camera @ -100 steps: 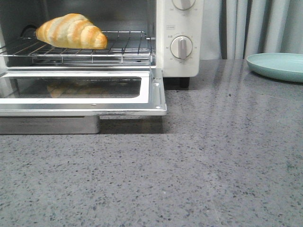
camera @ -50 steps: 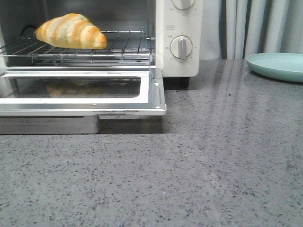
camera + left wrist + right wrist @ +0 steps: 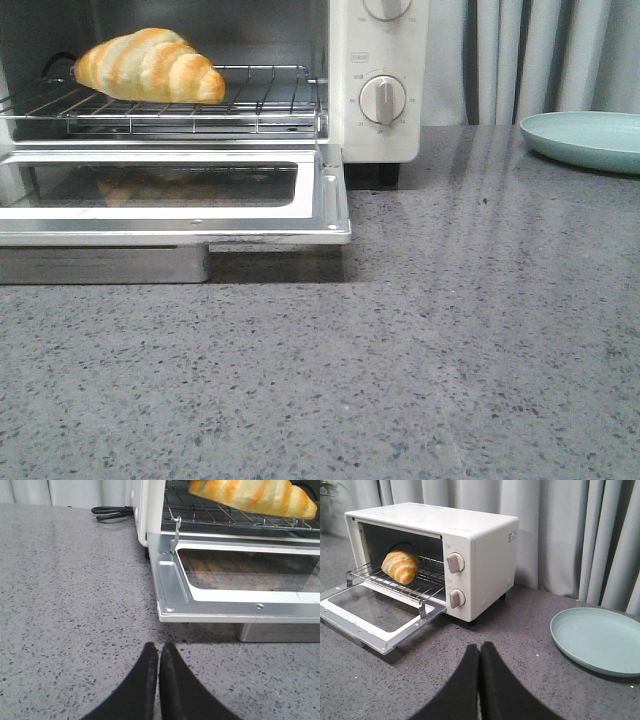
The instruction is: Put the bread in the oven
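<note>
Bread [image 3: 150, 65] lies on the wire rack [image 3: 250, 100] inside the toaster oven [image 3: 480, 555], its door [image 3: 200, 200] dropped open. Left tool [image 3: 159, 652] and right tool [image 3: 479, 652] are closed, empty, above the desk [image 3: 450, 350].

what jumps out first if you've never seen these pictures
The striped golden croissant-shaped bread draws the eye first, lying on the wire rack inside the white toaster oven, whose glass door hangs open, flat over the grey speckled counter. Next comes the empty pale green plate on the counter to the oven's right. Both grippers, left and right, are shut and hold nothing.
</note>
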You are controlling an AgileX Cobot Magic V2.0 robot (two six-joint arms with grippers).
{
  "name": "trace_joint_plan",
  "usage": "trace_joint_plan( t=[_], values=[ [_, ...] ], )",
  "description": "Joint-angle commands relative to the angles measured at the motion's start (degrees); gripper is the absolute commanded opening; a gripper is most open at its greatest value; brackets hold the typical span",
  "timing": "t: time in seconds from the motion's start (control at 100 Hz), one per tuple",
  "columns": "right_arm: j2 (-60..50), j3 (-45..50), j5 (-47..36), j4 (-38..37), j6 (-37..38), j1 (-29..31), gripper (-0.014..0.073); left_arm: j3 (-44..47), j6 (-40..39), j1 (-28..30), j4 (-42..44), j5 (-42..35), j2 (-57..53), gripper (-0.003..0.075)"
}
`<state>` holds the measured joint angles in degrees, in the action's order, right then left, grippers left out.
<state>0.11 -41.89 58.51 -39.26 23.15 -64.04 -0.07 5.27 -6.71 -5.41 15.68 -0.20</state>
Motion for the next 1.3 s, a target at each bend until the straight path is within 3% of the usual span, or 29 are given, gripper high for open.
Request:
trace_joint_plan(
  t=[0.0, 0.92, 1.05, 1.179, 1.289],
  values=[
    [1.59, -0.91, -4.29, -2.49, -0.18, 0.14, -0.0069, 1.40, -0.56, 0.22, -0.70, -4.08, -1.72, -0.0021],
    [1.59, 2.79, -1.97, -5.27, -0.18, 0.14, -0.0069, 1.40, -0.56, 0.22, -0.70, -4.08, -1.72, -0.0021],
    [1.59, 7.30, -11.17, -6.03, -0.18, 0.14, -0.0069, 1.40, -0.56, 0.22, -0.70, -4.08, -1.72, -0.0021],
    [1.84, 11.77, -21.91, -11.79, -0.18, 0.14, -0.0069, 1.40, -0.56, 0.22, -0.70, -4.08, -1.72, -0.0021],
    [2.21, 13.63, -23.65, -12.47, -0.18, 0.87, -0.0069, 1.40, -0.56, 0.22, -0.70, -4.08, -1.72, -0.0021]
  ],
)
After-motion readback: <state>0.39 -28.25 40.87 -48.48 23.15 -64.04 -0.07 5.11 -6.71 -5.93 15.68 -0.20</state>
